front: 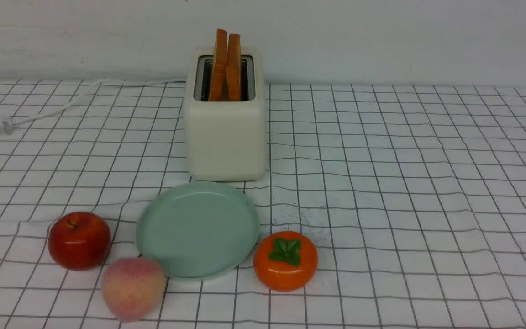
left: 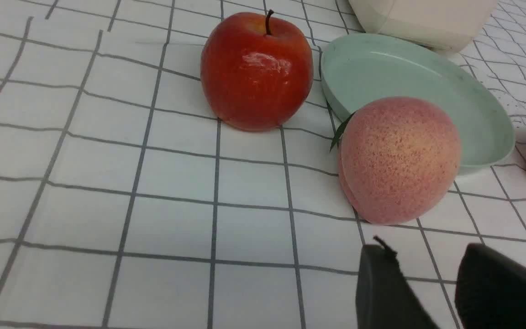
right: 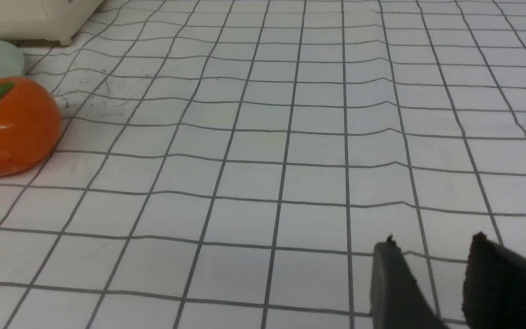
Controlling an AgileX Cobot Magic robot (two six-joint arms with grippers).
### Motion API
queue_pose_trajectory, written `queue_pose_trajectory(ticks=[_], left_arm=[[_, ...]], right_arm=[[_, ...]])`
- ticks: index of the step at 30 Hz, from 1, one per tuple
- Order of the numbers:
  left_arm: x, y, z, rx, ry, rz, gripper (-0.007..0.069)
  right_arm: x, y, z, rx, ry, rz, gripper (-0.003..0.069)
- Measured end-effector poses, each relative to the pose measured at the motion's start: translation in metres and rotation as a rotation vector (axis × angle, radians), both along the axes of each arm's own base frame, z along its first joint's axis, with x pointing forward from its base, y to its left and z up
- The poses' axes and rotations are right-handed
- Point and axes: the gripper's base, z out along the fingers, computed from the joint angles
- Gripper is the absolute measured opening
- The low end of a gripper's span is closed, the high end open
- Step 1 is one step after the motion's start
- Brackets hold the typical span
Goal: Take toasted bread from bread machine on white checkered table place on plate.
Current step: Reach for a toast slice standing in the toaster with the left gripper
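Left fingers: the left gripper [left: 427, 249] shows two dark pads [left: 381, 292] standing apart, with bare cloth visible in the gap. It is released and holds nothing.
Right fingers: the right gripper [right: 434, 241] looks the same, its pads [right: 395, 292] parted over checkered cloth and grasping nothing.
Near the left gripper: the peach [left: 397, 160] lies closest, touching or overlapping the plate's near edge. The red apple [left: 256, 71] sits just beyond it, apart from the plate.
Near the right gripper: there is only open cloth. The orange persimmon [right: 9, 128] sits off towards the plate, well apart from the pads.
Plate: the mint-green plate [front: 199, 228] lies in front of the bread machine, almost touching its base. It holds nothing, and its glossy floor is bare.
Bread machine: the cream toaster [front: 226, 137] stands at the back of the white checkered table [front: 404, 183]. Its cord [front: 62, 103] trails off to the left and the plug lies loose on the cloth.
Toasted bread: both slices [front: 226, 64] stand upright in the slots, side by side and leaning together at the top. Their upper parts stick out above the machine.
Progress: by the look of it nothing is done yet. No slice is lifted and neither arm shows in the front view.
Left to do: reach the slots, pinch a slice by its exposed top, draw it straight up and lay it on the plate. Then likely do the same for the second slice.
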Motion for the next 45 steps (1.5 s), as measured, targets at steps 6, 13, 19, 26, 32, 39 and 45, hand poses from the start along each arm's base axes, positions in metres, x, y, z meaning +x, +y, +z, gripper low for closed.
queue_pose_trajectory(ticks=[6, 13, 19, 26, 32, 39, 45], left_arm=[[0.0, 0.0, 0.0, 0.0, 0.0, 0.0, 0.0239], [0.0, 0.0, 0.0, 0.0, 0.0, 0.0, 0.0239], [0.0, 0.0, 0.0, 0.001, 0.0, 0.0, 0.0239], [0.0, 0.0, 0.0, 0.001, 0.0, 0.0, 0.0239], [0.0, 0.0, 0.0, 0.0, 0.0, 0.0, 0.0239], [0.0002, 0.0002, 0.0005, 0.002, -0.006, 0.002, 0.0239], [0.0029, 0.0022, 0.0097, -0.017, -0.109, 0.03, 0.0239]], right_arm=[[0.0, 0.0, 0.0, 0.0, 0.0, 0.0, 0.024], [0.0, 0.0, 0.0, 0.0, 0.0, 0.0, 0.024], [0.0, 0.0, 0.0, 0.0, 0.0, 0.0, 0.024], [0.0, 0.0, 0.0, 0.0, 0.0, 0.0, 0.024], [0.0, 0.0, 0.0, 0.0, 0.0, 0.0, 0.024], [0.0, 0.0, 0.0, 0.0, 0.0, 0.0, 0.024], [0.0, 0.0, 0.0, 0.0, 0.0, 0.0, 0.024]])
